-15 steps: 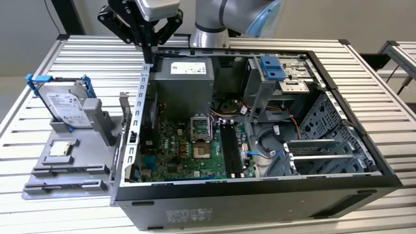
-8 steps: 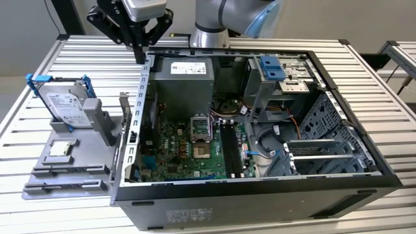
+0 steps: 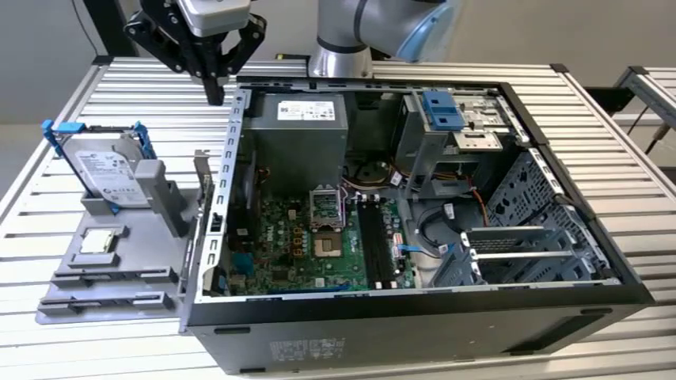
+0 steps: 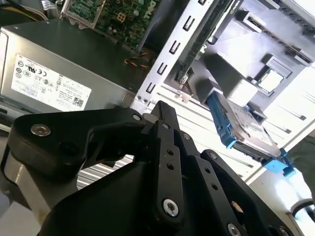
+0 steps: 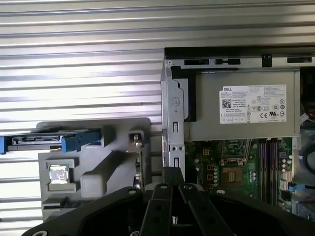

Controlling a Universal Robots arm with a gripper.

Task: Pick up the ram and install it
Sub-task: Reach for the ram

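Alignment matters most: the gripper (image 3: 215, 89), clenched on nothing, hangs above the desk (image 3: 138, 95) off the case's (image 3: 423, 317) back corner. The ram (image 3: 201, 194) appears to stand on edge in the grey fixture (image 3: 148, 245), just beside the case wall. A square, centred approach seems wise, since that wall leaves little room and the hard drive (image 3: 106, 170) side leaves more.

**Gripper (image 3: 215, 93) poised above a corner of the open computer case (image 3: 423, 321)**
The black gripper points straight down, its two fingers (image 3: 214, 79) drawn together with nothing between them, just above the case's far corner on the exterior view's left. The arm (image 3: 343, 36), silver with a blue joint cap, rises behind the case's far wall. In both wrist views the fingers meet at their tips.
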